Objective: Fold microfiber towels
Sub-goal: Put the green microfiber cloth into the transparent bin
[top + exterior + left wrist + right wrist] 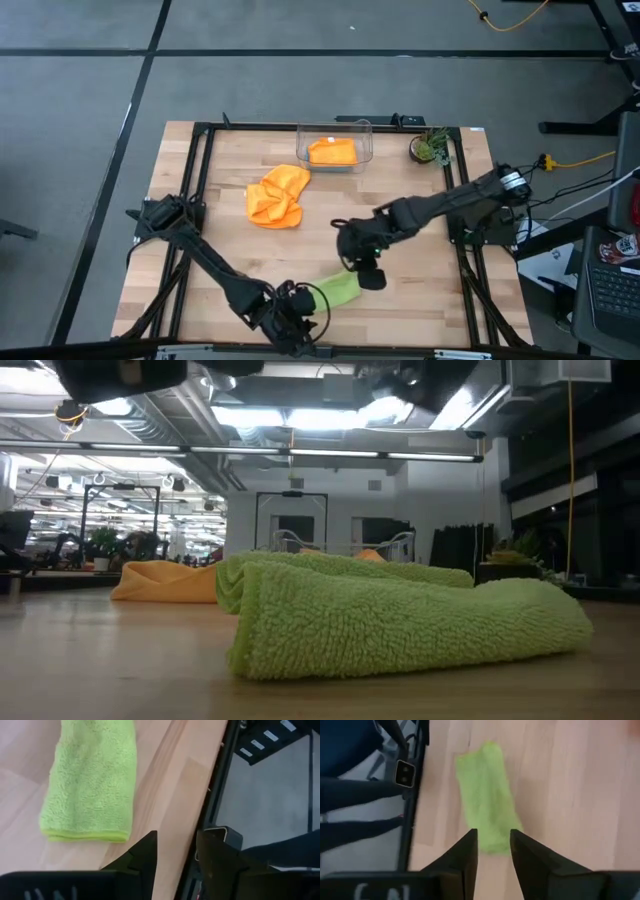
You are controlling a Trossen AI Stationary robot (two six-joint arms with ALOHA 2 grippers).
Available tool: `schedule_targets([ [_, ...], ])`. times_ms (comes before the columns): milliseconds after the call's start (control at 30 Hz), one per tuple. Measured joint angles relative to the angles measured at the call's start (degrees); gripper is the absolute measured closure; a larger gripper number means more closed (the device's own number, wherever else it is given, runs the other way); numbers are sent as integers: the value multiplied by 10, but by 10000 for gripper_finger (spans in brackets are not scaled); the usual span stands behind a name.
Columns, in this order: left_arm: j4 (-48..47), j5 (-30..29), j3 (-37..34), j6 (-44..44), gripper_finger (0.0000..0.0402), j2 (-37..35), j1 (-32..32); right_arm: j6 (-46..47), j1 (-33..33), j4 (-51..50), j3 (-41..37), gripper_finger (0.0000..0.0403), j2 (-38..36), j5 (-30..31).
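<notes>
A lime green towel (pixel 338 290) lies folded into a narrow strip on the wooden table near its front edge, flat on its underside; it fills the low view (pixel 400 625). My left gripper (pixel 176 852) hovers open at the table's near edge just left of the towel (pixel 90 785), with nothing between its fingers. My right gripper (pixel 493 847) hangs open above the towel's right end (pixel 487 800), clear of it. A crumpled orange towel (pixel 277 196) lies mid-table toward the back. Another orange towel (pixel 332 151) sits folded in a clear bin.
The clear plastic bin (pixel 301 146) stands at the back centre, a small potted plant (pixel 432 148) at the back right. A black metal frame (pixel 215 795) runs along the table's edges. Bare wood lies between the green towel and the orange one.
</notes>
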Motion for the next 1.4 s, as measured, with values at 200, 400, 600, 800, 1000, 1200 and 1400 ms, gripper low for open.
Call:
schedule_targets([
  [200,-3,-3,0,37,273,1,2,-37,-15,43,0,286,22,-5],
  [400,-9,-3,0,54,273,2,2,-48,-68,47,0,281,42,-66],
  [600,-36,-3,0,54,273,2,2,-70,-115,54,0,219,102,-165],
  [800,-64,-2,0,56,273,2,6,-98,-104,70,0,124,170,-210],
  [1000,-83,0,0,127,273,2,26,-153,-89,103,0,96,208,-241],
  [1200,-53,70,-1,200,273,18,52,-144,-90,127,0,96,247,-242],
  [1400,-5,106,0,234,277,38,70,-142,-91,142,0,96,265,-249],
])
